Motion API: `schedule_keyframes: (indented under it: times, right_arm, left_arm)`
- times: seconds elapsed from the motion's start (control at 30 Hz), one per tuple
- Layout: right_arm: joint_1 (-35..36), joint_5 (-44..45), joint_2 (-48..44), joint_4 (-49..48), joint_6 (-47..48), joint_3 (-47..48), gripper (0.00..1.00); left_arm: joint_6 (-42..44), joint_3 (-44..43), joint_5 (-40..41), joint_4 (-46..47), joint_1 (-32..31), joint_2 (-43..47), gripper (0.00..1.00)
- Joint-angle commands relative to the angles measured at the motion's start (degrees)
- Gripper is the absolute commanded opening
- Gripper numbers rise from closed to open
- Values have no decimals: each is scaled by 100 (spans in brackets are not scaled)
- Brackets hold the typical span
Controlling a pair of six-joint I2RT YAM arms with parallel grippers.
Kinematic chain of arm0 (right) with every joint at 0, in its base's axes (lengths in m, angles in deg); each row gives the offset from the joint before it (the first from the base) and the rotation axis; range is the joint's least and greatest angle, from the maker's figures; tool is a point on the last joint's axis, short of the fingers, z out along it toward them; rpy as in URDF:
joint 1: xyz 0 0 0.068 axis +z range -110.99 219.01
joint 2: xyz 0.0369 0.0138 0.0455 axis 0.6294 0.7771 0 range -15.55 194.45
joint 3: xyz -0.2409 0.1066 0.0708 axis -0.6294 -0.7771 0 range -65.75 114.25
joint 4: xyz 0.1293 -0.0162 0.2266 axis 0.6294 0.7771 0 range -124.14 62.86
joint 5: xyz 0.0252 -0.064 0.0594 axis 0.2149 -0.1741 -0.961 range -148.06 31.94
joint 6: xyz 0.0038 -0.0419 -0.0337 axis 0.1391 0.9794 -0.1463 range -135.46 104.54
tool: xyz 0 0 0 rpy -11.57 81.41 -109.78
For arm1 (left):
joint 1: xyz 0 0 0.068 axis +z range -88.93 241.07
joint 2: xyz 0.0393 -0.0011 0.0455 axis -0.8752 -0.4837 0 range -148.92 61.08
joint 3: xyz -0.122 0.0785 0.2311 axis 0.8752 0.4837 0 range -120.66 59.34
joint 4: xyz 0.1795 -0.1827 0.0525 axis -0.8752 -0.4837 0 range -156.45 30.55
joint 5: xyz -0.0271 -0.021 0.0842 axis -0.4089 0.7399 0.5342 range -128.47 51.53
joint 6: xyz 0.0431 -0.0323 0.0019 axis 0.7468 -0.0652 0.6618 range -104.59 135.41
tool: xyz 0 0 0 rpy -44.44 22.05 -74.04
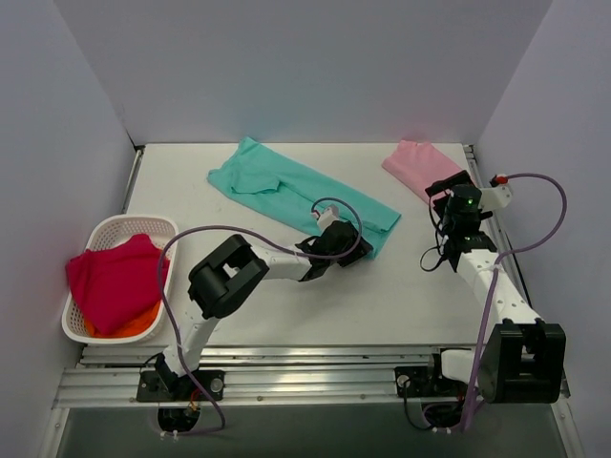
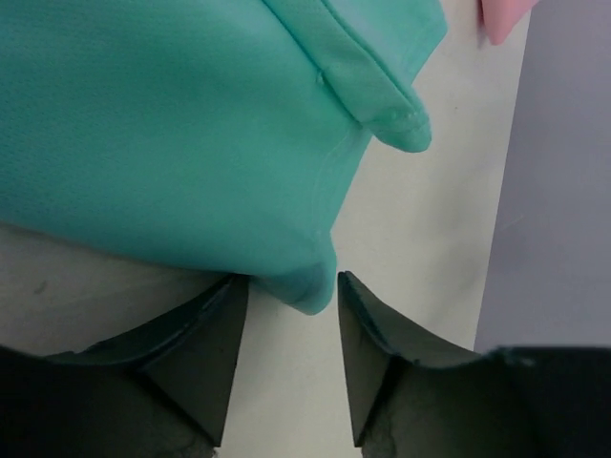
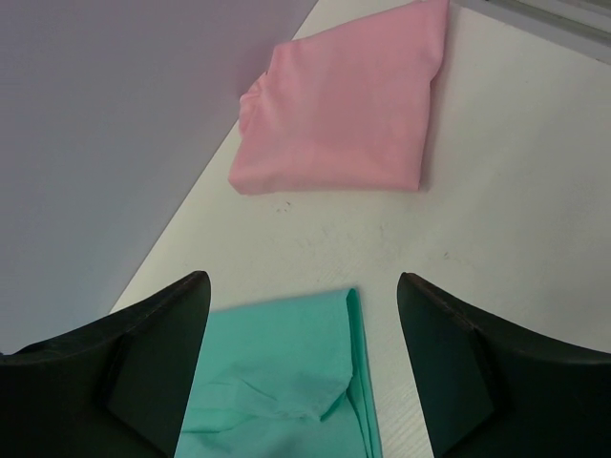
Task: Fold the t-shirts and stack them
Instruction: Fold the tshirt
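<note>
Down at the table point(image 1: 382, 305), the left gripper point(image 2: 291, 279) stands with its jaws parted on either side of the teal-green t-shirt's point(image 1: 286, 189) near hem corner, which pokes between the fingertips; no firm pinch shows. The right gripper point(image 3: 304, 279) hangs wide open and empty above that shirt's right end. The folded pale pink t-shirt point(image 3: 344, 114) lies flat beyond it, by the wall.

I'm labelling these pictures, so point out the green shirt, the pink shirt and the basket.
green shirt point(image 1: 294, 191), overhead view, mid cloth
pink shirt point(image 3: 344, 114), right wrist view, centre
basket point(image 1: 134, 221), overhead view, far rim
</note>
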Motion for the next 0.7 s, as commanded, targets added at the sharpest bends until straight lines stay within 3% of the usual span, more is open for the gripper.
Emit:
schedule_keyframes:
  times: [0.0,0.13,0.17,0.23,0.4,0.67]
  right_arm:
    - [-89,11,-32,-175,31,-10,75]
    - [-125,-15,-50,-219,22,-54,75]
    - [-133,-24,-41,-219,22,-63,75]
    - [-151,-59,-41,-237,13,-72,74]
    - [-160,-147,-59,-280,-13,-107,74]
    - [-2,-393,-164,-553,-145,-283,71]
  left_arm:
    - [69,-29,-319,-221,72,-385,51]
    - [113,-55,-363,-194,98,-465,27]
    - [113,-46,-372,-195,115,-474,12]
    - [113,6,-380,-195,151,-474,2]
    - [262,611,-328,139,309,-11,2]
    - [421,3657,691,44,274,2520,2]
